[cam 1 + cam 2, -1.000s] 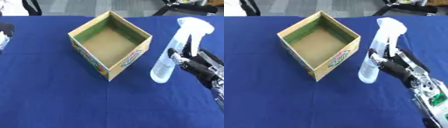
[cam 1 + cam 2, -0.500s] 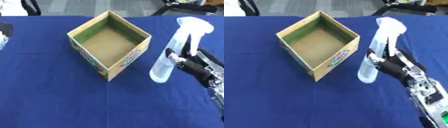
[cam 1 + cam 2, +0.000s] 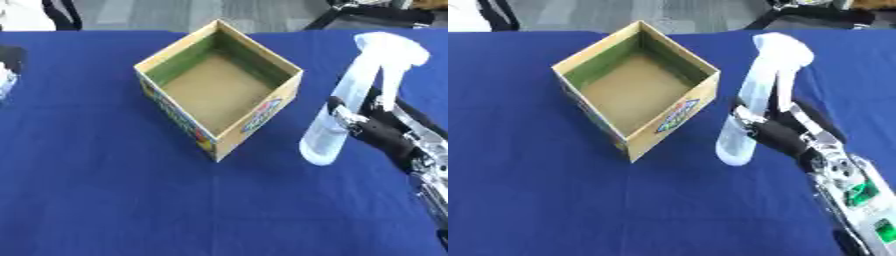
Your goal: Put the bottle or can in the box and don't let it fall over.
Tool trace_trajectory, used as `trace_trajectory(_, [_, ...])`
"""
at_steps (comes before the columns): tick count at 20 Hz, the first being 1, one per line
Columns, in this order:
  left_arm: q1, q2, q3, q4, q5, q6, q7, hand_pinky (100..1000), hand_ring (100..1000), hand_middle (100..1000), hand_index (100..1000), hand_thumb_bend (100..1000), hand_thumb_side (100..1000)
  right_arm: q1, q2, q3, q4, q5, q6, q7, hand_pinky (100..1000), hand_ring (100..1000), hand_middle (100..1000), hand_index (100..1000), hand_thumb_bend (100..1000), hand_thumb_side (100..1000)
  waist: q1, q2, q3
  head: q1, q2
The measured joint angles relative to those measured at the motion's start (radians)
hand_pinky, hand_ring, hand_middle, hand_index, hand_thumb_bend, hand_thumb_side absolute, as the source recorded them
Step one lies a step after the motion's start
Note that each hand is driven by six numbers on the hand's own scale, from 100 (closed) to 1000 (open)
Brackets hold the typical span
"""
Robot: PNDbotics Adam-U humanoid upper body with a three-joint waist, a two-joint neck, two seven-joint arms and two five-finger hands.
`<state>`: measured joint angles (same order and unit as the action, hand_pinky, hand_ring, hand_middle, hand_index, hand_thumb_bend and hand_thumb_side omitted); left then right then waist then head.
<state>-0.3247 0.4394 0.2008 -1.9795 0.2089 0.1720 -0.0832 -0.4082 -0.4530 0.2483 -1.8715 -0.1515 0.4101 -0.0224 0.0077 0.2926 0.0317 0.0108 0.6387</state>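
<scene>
A clear spray bottle with a white trigger head stands to the right of an open cardboard box on the blue table. It leans slightly, its base toward the box and resting on the cloth. My right hand is curled round the bottle's lower body from the right side. The box is empty, with a brown floor and green inner walls, and it sits turned so one corner points toward me. My left hand shows only as a sliver at the far left edge.
Blue cloth covers the whole table. Dark chair and stand legs stand beyond the far edge.
The bottle and my right hand have shifted slightly; the bottle's base has stayed on the cloth. The box has stayed put.
</scene>
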Motion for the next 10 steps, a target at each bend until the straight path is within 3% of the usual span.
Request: trace_trajectory(10, [-0.003, -0.001, 0.0, 0.0, 0.0, 0.0, 0.0, 1000, 1000, 1000, 946, 334, 219, -0.02, 0.0, 0.012, 0.035, -0.025, -0.004, -0.003, 1000, 1000, 1000, 1000, 100, 502, 0.003, 0.005, 0.003, -0.001, 0.0])
